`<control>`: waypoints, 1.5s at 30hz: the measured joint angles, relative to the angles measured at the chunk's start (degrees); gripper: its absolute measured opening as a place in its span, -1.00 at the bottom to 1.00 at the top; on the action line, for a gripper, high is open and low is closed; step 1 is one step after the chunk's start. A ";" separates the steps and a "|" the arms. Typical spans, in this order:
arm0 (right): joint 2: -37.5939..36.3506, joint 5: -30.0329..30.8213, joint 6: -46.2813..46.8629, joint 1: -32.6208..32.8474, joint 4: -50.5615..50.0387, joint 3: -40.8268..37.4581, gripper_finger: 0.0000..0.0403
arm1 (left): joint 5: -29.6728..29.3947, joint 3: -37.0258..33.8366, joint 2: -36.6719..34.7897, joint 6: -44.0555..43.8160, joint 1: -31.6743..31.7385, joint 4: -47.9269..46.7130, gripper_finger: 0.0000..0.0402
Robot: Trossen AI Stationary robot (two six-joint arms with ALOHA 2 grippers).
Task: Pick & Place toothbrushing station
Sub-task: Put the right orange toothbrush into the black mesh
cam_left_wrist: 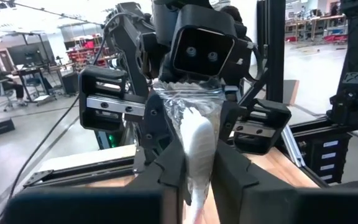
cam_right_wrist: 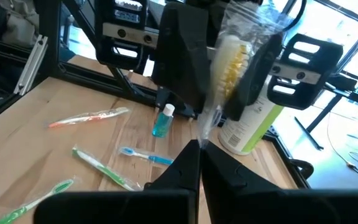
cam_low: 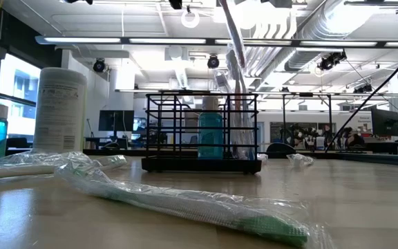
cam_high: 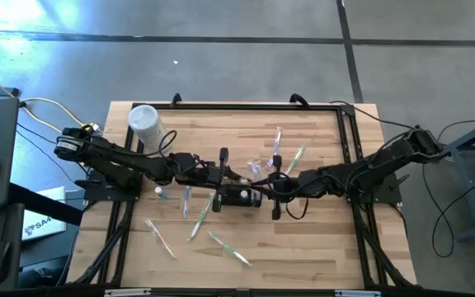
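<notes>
Both grippers meet over the black wire caddy at the table's middle, sharing one wrapped toothbrush.

We see the left gripper pinching a white toothbrush in crinkly clear plastic, and the right gripper pressed together on the wrapper's other end. The caddy is an open grid of thin bars holding a teal bottle. More wrapped toothbrushes lie scattered on the pale wood, and a white cylindrical container stands near the far left corner. From above, the arms hide most of the caddy.
</notes>
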 joint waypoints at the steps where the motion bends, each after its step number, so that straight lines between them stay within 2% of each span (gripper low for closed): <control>1: 0.00 -0.01 0.06 -0.01 -0.01 0.00 -0.98 | 0.04 0.00 0.00 0.04 0.00 -0.06 -0.79; 7: 0.00 1.46 0.50 0.11 -0.42 0.00 -0.95 | 0.15 0.00 0.00 0.04 0.02 -0.95 -0.79; 11: -0.28 3.87 0.62 1.20 -1.05 0.00 -0.80 | 0.11 0.00 -0.29 0.04 0.04 -1.51 -0.79; 15: -0.47 10.69 1.55 3.28 -1.56 0.00 -0.49 | 0.09 -0.04 -2.55 0.00 -0.04 -5.43 -0.79; 21: -1.61 24.20 1.53 7.90 -2.54 0.00 0.10 | -0.15 -0.06 -7.85 -1.30 -1.61 -13.03 -0.79; 26: -3.34 30.62 2.91 12.46 -9.89 0.00 0.40 | -6.00 -0.30 -13.32 -0.70 -4.80 -21.21 -0.79; 30: -4.61 31.17 12.01 14.89 -17.03 0.00 0.46 | -15.91 -0.31 -18.47 0.06 -7.73 -29.50 -0.79; 34: -4.87 31.34 21.04 16.15 -24.82 0.07 0.44 | -18.22 -2.57 -22.61 0.03 -7.77 -31.53 -0.79; 36: -4.85 31.39 24.11 16.44 -27.58 0.07 0.41 | -18.31 -5.44 -24.96 -0.05 -6.98 -31.12 -0.79; 38: -4.85 31.39 27.01 16.37 -29.54 0.07 0.40 | -17.16 -8.18 -25.96 -0.99 -5.48 -26.39 -0.79; 43: -4.85 31.45 29.05 15.71 -30.22 0.07 0.37 | -10.30 -14.51 -28.50 -4.90 -1.89 -18.86 -0.79; 45: -4.85 31.41 28.74 15.67 -30.04 0.07 0.37 | -8.78 -15.45 -28.59 -6.69 -0.17 -19.10 -0.79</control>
